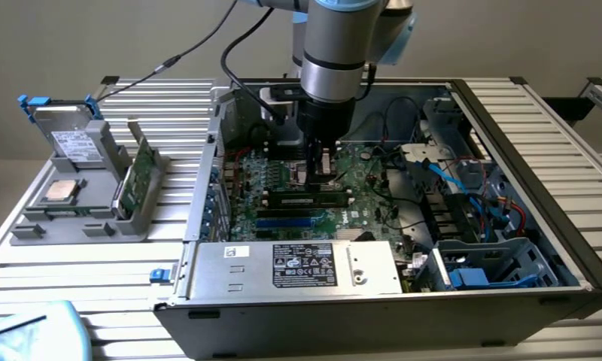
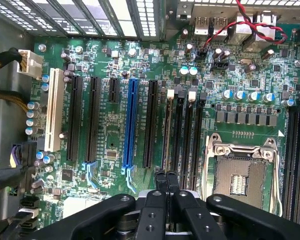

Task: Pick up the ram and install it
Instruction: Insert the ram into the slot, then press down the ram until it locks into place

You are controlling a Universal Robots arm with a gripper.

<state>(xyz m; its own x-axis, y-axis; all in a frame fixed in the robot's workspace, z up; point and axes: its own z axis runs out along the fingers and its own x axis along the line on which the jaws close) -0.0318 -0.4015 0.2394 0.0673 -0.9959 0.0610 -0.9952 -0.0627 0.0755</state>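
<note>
On the table's gray holder point(image 1: 80, 218), at nine o'clock from the open computer case point(image 1: 542, 226), sit a silver CPU chip point(image 1: 60, 192) and an upright green card point(image 1: 135, 180). The end effector point(image 1: 319, 179) hangs clenched above the motherboard point(image 2: 115, 125), grasping nothing visible. The ram point(image 1: 306, 200) lies seated in its slot at six o'clock, just below the fingertips point(image 2: 166, 182)

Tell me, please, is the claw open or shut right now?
Shut: in the wrist view the claw has its two fingertips pressed together over the motherboard, with nothing visible between them.
</note>
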